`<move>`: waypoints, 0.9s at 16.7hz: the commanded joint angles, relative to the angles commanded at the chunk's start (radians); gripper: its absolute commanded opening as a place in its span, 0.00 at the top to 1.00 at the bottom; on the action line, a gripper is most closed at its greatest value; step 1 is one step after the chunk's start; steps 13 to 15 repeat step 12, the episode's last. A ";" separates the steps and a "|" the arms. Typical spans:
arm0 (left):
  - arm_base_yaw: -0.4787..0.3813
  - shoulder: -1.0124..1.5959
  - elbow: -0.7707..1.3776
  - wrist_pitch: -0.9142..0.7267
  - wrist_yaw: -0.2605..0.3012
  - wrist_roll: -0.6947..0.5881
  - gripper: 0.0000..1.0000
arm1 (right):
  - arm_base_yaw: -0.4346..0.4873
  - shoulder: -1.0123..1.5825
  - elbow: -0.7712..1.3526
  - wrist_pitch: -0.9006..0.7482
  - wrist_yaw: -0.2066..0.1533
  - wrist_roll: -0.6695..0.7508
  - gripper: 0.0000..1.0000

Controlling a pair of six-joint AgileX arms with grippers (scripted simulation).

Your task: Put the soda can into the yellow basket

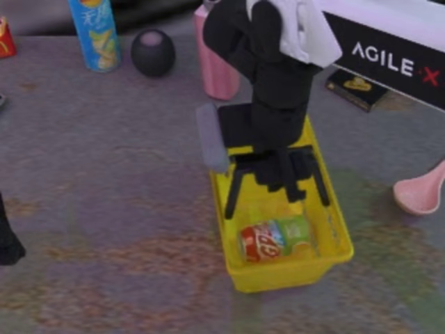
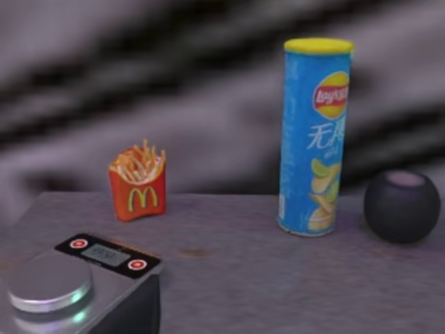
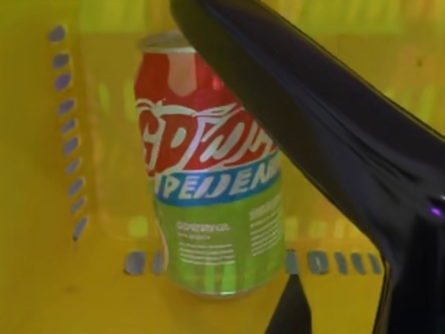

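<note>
Nearest us in the top view, the small soda can with silver top, red upper half and lime-green lower part lies on its side on the floor of the bright yellow rectangular plastic basket, at the basket's near end. Our right gripper hangs above the basket just behind the can, its 2 black fingers spread apart and holding nothing; the can rests free of them. In the right wrist view 1 dark finger crosses in front of the can. Our left gripper sits parked at the desk's left edge; we cannot tell its state. Farther back stand a tall blue chip canister, a dark round speaker and a pink cylinder.
</note>
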 joint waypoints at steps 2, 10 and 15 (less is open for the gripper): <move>0.000 0.000 0.000 0.000 0.000 0.000 0.00 | 0.000 0.000 0.000 0.000 0.000 0.000 1.00; 0.000 0.000 0.000 0.000 0.000 0.000 0.00 | -0.023 -0.027 0.108 -0.141 0.000 -0.029 1.00; 0.000 0.000 0.000 0.000 0.000 0.000 0.00 | -0.029 -0.038 0.136 -0.174 0.000 -0.037 1.00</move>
